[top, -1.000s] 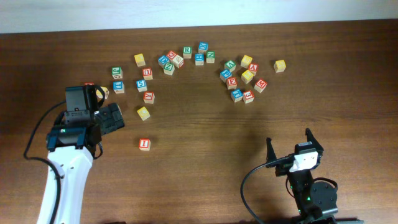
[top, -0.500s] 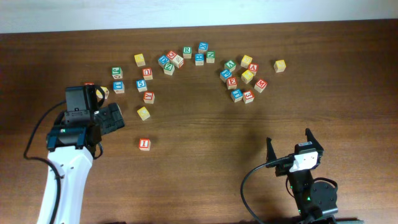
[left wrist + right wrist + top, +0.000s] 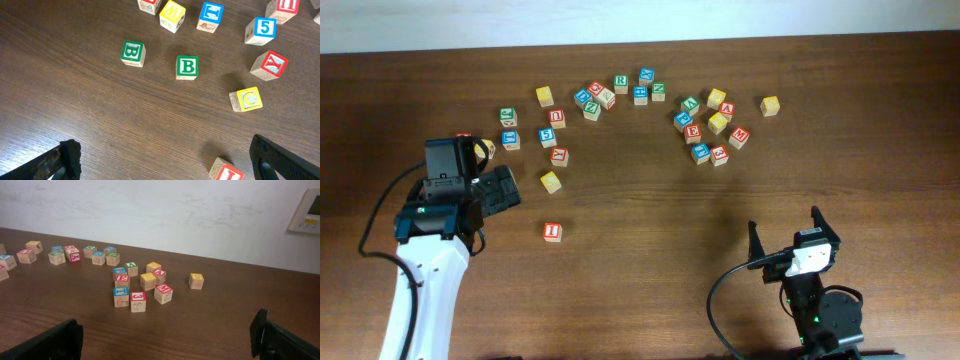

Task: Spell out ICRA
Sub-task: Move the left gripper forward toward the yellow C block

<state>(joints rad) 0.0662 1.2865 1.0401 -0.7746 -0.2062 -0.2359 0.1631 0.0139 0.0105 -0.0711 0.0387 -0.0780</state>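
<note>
Standing wide open and empty, both grippers touch none of the letter cubes.
The left gripper (image 3: 167, 159) looks down near the yellow C cube (image 3: 246, 99), and the red I cube (image 3: 552, 231) sits alone nearer the front of the table (image 3: 650, 290). The green R cube (image 3: 621, 83) lies in the far middle cluster, and the red A cube (image 3: 726, 109) in the right cluster, well ahead of the right gripper (image 3: 786, 232).

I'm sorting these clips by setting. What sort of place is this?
Probably an indoor robotics lab or test room: a dark brown wooden table strewn with small wooden alphabet cubes, a white robot arm mounted at its edge, and a plain white wall carrying a beige control panel.
</note>
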